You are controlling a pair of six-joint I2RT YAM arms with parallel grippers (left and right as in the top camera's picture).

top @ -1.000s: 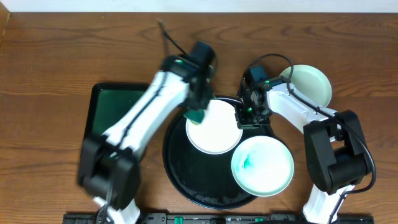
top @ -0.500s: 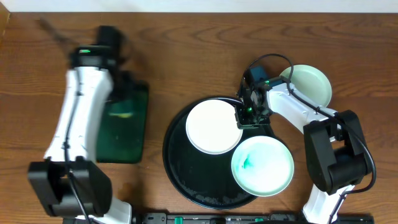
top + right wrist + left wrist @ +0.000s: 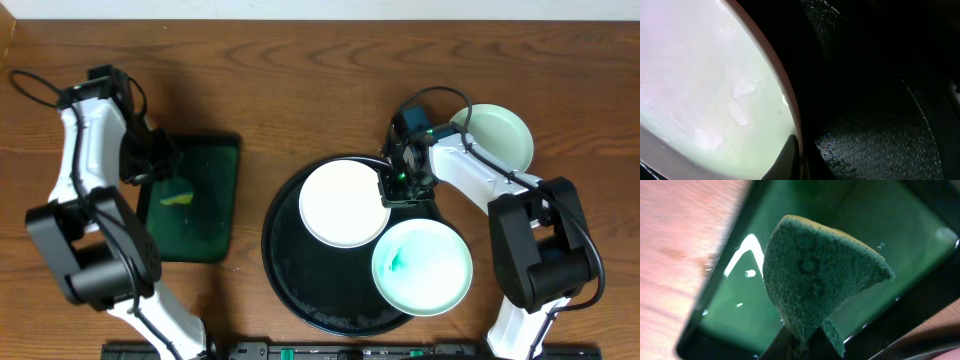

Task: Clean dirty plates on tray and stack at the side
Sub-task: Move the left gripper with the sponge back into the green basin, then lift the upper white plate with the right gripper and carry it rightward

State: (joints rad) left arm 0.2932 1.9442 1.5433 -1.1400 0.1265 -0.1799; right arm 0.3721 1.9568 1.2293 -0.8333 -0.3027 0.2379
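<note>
On the round black tray [image 3: 290, 270] lie two plates. The clean white plate [image 3: 343, 203] sits at its upper middle, and my right gripper [image 3: 392, 188] is shut on its right rim. In the right wrist view the rim of this plate [image 3: 705, 85] runs between the jaws of my right gripper [image 3: 799, 155]. A plate with a teal smear [image 3: 422, 266] rests at the tray's lower right. A third plate [image 3: 498, 135] stands off the tray at the right. My left gripper [image 3: 160, 165] is shut on a green sponge [image 3: 815, 285] above the green tray.
A rectangular dark-green tray [image 3: 205, 215] with wet spots lies left of the round tray, under the sponge [image 3: 178, 196]. The left arm's cable loops near the table's far left edge. Bare wooden table lies behind both trays.
My left arm has swung away from the white plate, leftward to above the green tray, carrying the sponge. The right gripper and all plates have stayed in place.
</note>
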